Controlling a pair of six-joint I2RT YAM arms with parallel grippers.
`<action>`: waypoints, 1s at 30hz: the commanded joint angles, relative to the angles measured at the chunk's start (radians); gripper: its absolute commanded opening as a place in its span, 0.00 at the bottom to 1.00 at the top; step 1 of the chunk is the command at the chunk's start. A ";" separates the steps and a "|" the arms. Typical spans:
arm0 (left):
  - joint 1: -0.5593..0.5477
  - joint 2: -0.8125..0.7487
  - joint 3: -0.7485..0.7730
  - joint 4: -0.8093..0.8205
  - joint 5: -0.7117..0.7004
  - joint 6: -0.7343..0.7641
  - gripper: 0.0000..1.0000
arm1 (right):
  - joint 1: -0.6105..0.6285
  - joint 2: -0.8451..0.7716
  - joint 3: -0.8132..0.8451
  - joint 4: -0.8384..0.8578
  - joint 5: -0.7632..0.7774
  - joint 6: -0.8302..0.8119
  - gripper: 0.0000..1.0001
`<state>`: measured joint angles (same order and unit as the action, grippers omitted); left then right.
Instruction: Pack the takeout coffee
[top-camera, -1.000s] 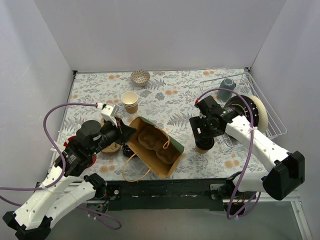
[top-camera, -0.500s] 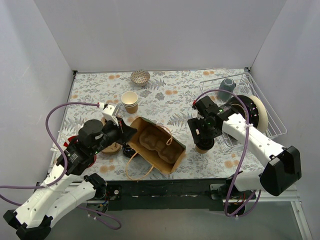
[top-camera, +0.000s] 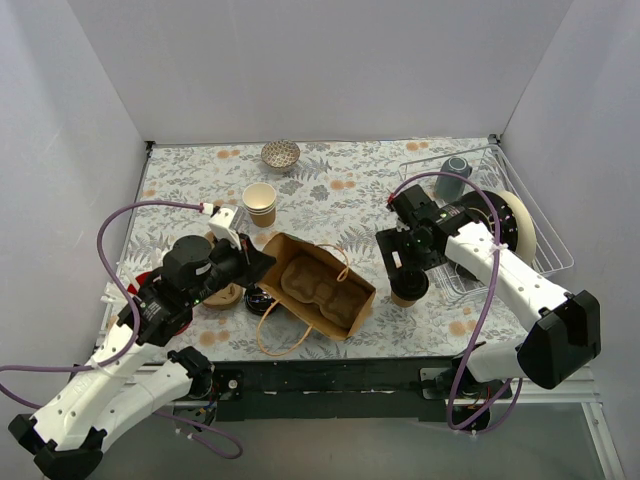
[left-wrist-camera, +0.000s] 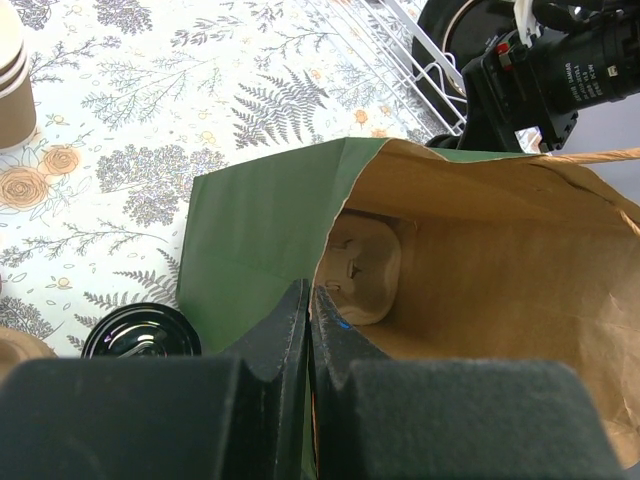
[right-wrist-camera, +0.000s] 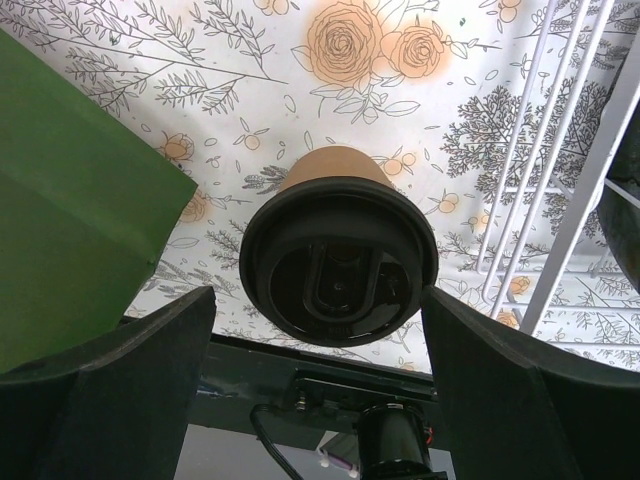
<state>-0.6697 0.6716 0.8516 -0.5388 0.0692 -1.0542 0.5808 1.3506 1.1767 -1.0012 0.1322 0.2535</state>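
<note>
Coffee cup (right-wrist-camera: 338, 255) stands on the desk just right of the green bag (top-camera: 318, 293), between the right gripper (right-wrist-camera: 318, 385) jaws, spread wide and not touching. Left gripper (left-wrist-camera: 307, 335) stays clenched on the bag's rim. Centre the jaws below the lid, then squeeze gently.

1. The small tan paper takeout coffee cup with a round black plastic sip lid (top-camera: 408, 286) stands upright on the floral tabletop.
2. Its lid (right-wrist-camera: 338, 262) is seated on the rim, a raised sip slot showing in its recessed centre.
3. It sits toward the near edge, right of the middle, just left of the wire rack.
4. Nothing touches it.
</note>
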 joint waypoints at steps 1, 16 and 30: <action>-0.002 0.008 0.044 0.022 -0.008 0.014 0.00 | -0.021 -0.002 0.008 -0.014 -0.012 -0.022 0.92; -0.004 0.037 0.073 0.016 -0.012 0.030 0.00 | -0.055 -0.016 -0.115 0.045 -0.066 -0.028 0.92; -0.004 0.051 0.078 0.010 -0.025 0.023 0.00 | -0.072 0.005 -0.123 0.064 -0.034 -0.019 0.76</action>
<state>-0.6697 0.7139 0.8860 -0.5392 0.0605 -1.0363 0.5163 1.3460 1.0763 -0.9585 0.0830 0.2325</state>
